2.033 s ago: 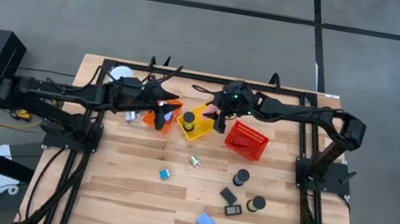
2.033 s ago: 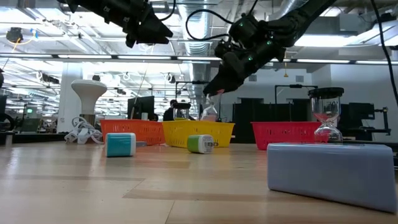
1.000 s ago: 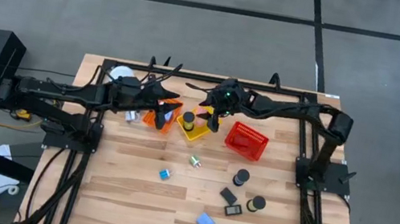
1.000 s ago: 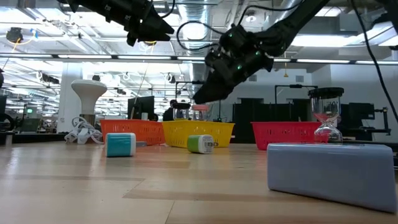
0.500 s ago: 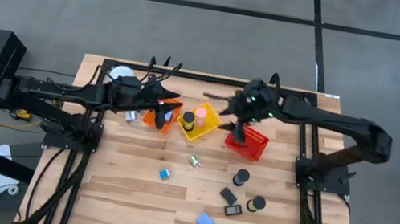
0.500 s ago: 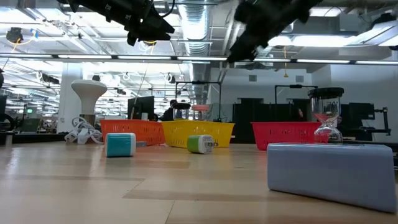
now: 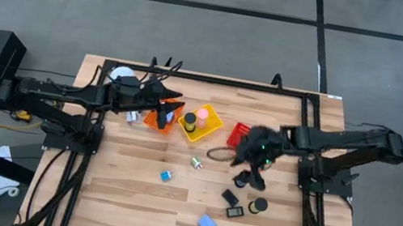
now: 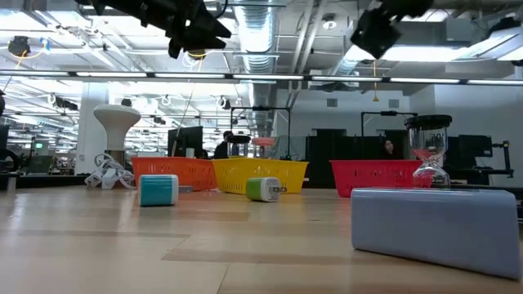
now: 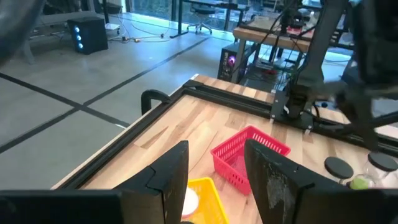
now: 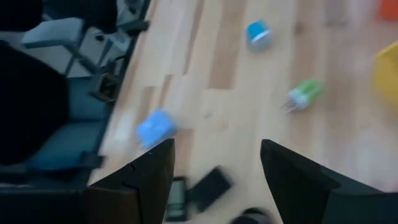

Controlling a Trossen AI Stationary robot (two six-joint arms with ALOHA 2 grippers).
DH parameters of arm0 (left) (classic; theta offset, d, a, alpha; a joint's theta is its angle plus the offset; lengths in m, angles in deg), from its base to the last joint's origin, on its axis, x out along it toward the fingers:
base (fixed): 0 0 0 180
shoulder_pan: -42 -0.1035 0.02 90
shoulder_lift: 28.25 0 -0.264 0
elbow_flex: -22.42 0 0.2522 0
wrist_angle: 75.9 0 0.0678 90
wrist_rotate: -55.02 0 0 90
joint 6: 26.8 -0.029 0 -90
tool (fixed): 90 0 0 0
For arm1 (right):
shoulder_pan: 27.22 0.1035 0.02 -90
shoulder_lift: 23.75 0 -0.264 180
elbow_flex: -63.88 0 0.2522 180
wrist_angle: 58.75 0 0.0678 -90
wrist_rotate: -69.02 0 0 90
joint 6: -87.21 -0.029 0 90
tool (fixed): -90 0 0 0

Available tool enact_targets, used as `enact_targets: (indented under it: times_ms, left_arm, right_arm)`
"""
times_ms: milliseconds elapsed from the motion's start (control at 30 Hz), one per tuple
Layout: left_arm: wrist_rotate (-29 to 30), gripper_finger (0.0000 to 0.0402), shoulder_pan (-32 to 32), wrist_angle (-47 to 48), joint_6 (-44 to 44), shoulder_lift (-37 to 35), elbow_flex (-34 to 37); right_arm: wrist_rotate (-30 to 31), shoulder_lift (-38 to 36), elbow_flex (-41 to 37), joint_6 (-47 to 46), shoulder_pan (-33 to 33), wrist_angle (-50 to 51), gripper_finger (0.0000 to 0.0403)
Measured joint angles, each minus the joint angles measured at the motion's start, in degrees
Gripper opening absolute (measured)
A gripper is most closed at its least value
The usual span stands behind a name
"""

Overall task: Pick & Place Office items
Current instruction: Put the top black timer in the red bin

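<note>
Right gripper (image 7: 252, 164): partly open, holding nothing, hovering above the bench (image 7: 129, 199). Just beyond it toward the bench's front edge: black flat rectangles (image 7: 230, 197) and a black cylinder (image 7: 258, 205). Farther from it the same way: a light-blue block (image 7: 206, 224). Probably light, rigid and smooth, so liable to roll or slip. Better to pinch the cylinder across its round sides at mid-height. Left gripper (image 7: 170, 116): likewise unclenched and empty, waiting above the orange basket (image 7: 153, 120), next to the yellow basket (image 7: 211, 127) with the pink cylinder (image 7: 202, 117).
</note>
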Motion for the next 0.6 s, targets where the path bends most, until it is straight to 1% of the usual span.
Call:
enact_targets:
  times_ms: [100,200,300,367,467,600]
  left_arm:
    - [0.00,0.0150,0.00,-0.42,0.08,0.00,0.00]
    - [0.00,0.0150,0.00,-0.82,0.11,0.02,0.00]
    - [0.00,0.0150,0.00,-0.77,0.23,0.00,0.00]
    - [0.00,0.0150,0.00,-0.80,1.97,0.00,0.00]
    - [-0.02,0.0150,0.00,-0.80,3.94,0.00,0.00]
    - [-0.02,0.0150,0.00,-0.77,4.02,0.00,0.00]
  right_arm:
    - [2.75,-0.04,-0.55,-4.38,4.34,-1.36,0.0228]
    - [8.06,-0.04,-0.69,-6.21,8.22,-2.02,0.0228]
    - [11.84,-0.03,-0.69,-7.95,11.13,-3.01,0.0228]
    - [13.90,0.46,-0.68,-9.73,12.60,-4.49,0.0228]
    - [14.52,1.05,-0.77,-11.61,14.11,-5.23,0.0228]
    - [14.43,2.93,-0.75,-11.33,15.98,-5.35,0.0228]
